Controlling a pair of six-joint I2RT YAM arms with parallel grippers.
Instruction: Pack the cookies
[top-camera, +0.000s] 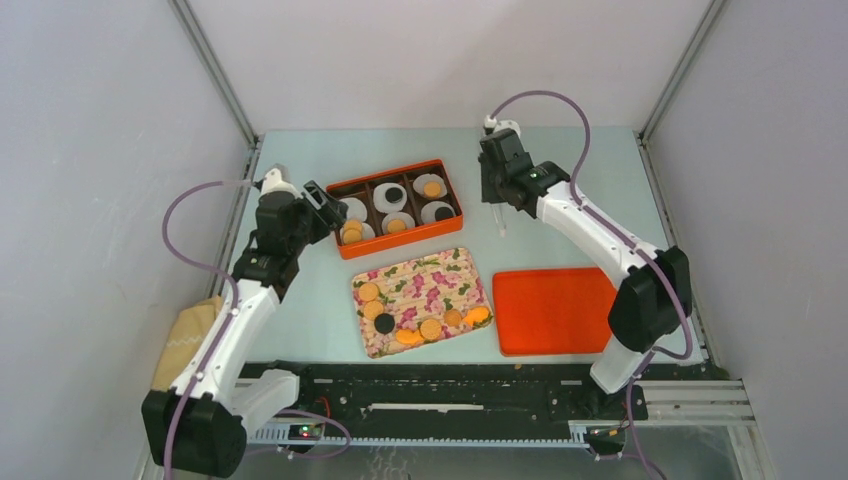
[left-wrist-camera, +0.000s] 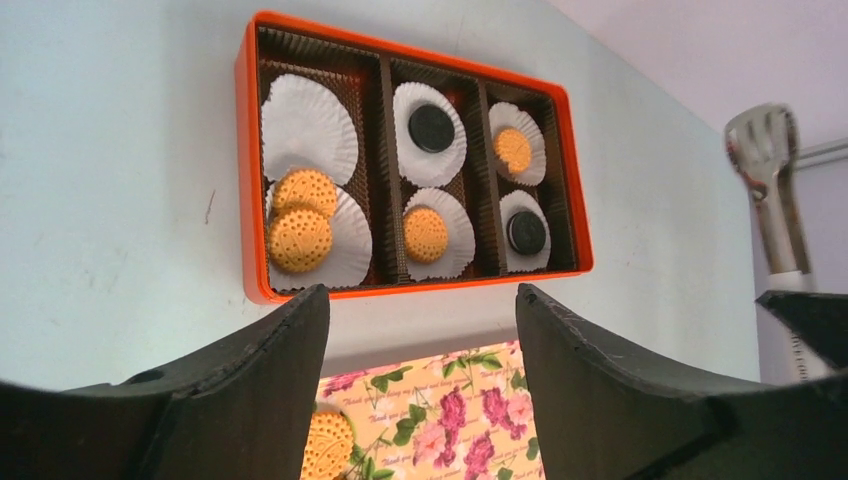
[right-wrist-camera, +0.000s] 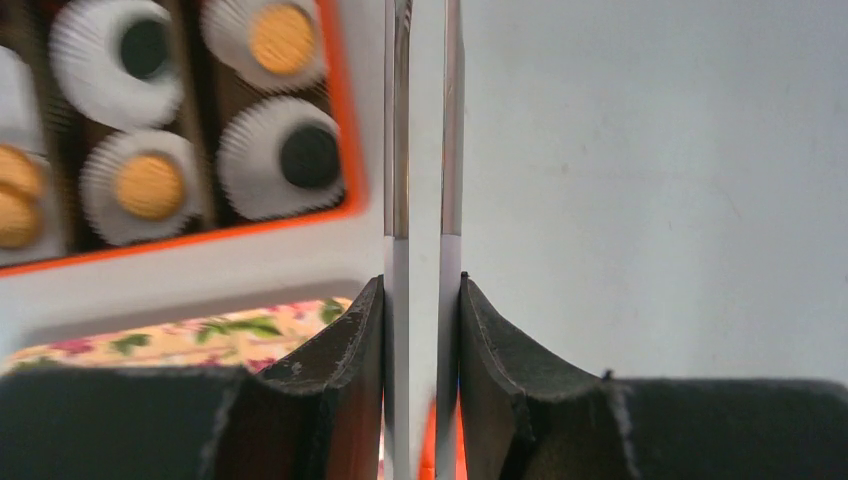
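left gripper (top-camera: 325, 203) jaws spread, empty, at left end of orange box (top-camera: 395, 243), six cookies (left-wrist-camera: 299, 238) in its paper liners (left-wrist-camera: 310, 125), more cookies on floral tray (top-camera: 430, 280) nearer, right gripper (right-wrist-camera: 422, 285) pinching metal tongs (right-wrist-camera: 398, 150) right of box, orange lid (top-camera: 553, 310) near right

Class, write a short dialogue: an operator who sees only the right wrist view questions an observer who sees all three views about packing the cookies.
Operator: My right gripper holds the tongs. How many cookies lie on the floral tray?
Observer: About seven, one of them dark.
Operator: Is the left gripper free?
Observer: Yes, it is open and empty, by the left end of the orange box.
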